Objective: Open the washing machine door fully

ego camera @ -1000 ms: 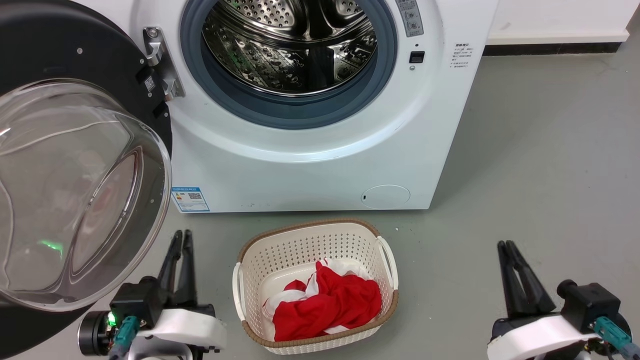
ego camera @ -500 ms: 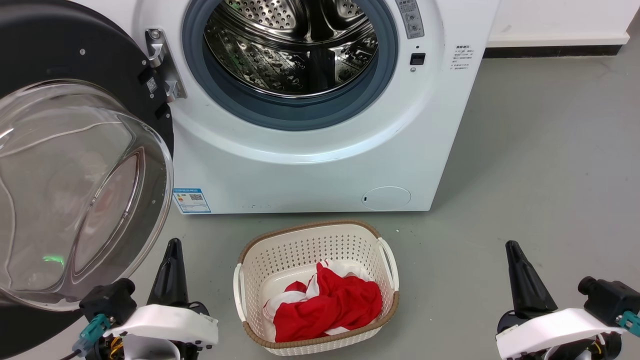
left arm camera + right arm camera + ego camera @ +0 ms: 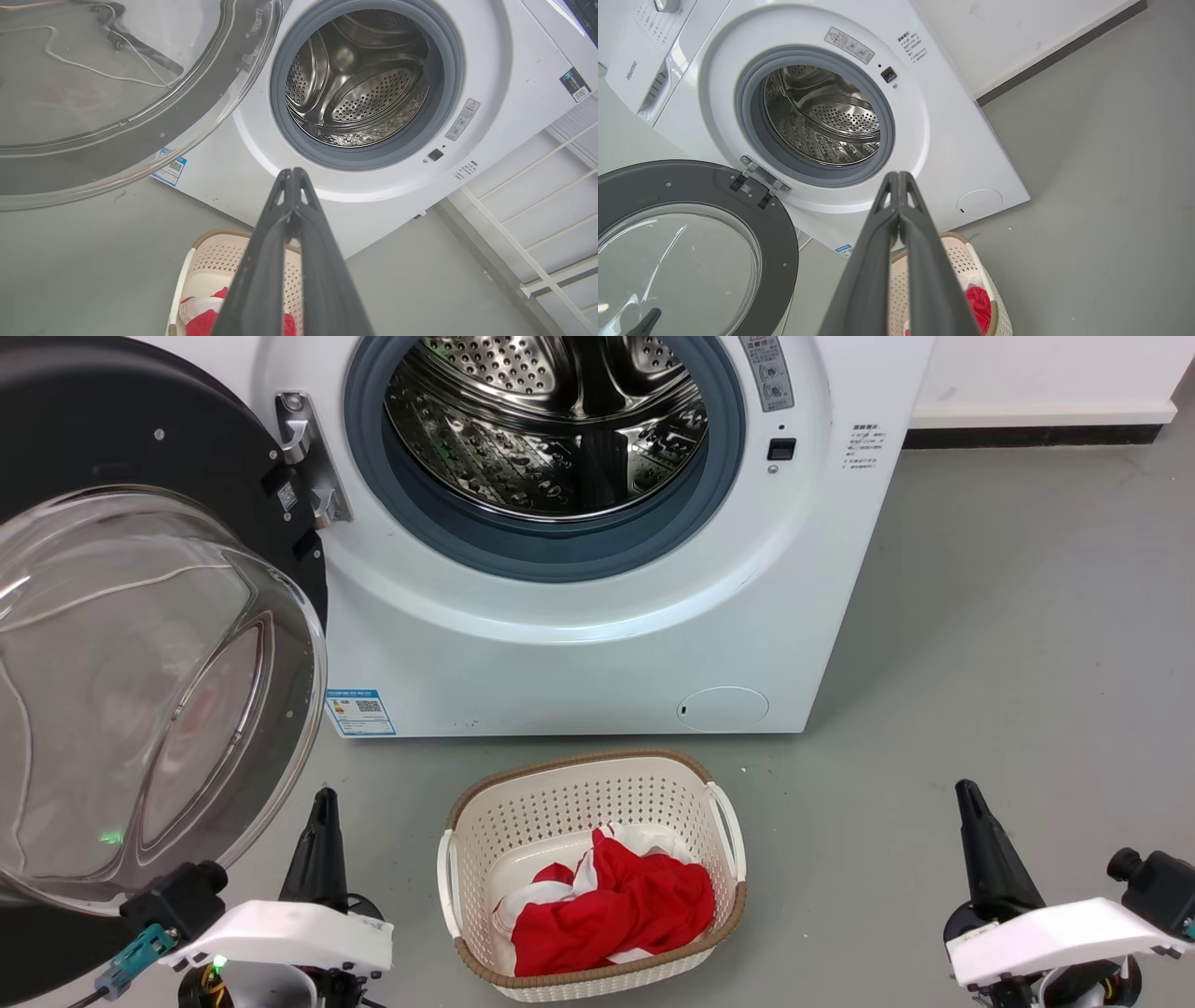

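The washing machine door (image 3: 112, 429), a black disc with a bulging clear glass bowl (image 3: 140, 691), stands swung out to the left of the white machine (image 3: 560, 653) on its hinge (image 3: 303, 457). The steel drum (image 3: 551, 420) is exposed. My left gripper (image 3: 324, 798) is shut and empty, in the air above the floor just right of the bowl's lower edge and not touching it. My right gripper (image 3: 964, 791) is shut and empty at the lower right, far from the door. In the left wrist view the shut left gripper (image 3: 292, 171) points at the drum opening, the door (image 3: 117, 93) at upper left. The right wrist view has the shut right gripper (image 3: 899, 175) and the door (image 3: 780, 224).
A cream laundry basket (image 3: 588, 775) holding a red and white cloth (image 3: 616, 905) sits on the grey floor between my grippers, in front of the machine. A small round white flap (image 3: 722, 707) is low on the machine's front. Open floor (image 3: 1008, 616) lies to the right.
Both wrists have rolled, the fingers now seen side-on. The picture has shifted slightly. The door stands as before.
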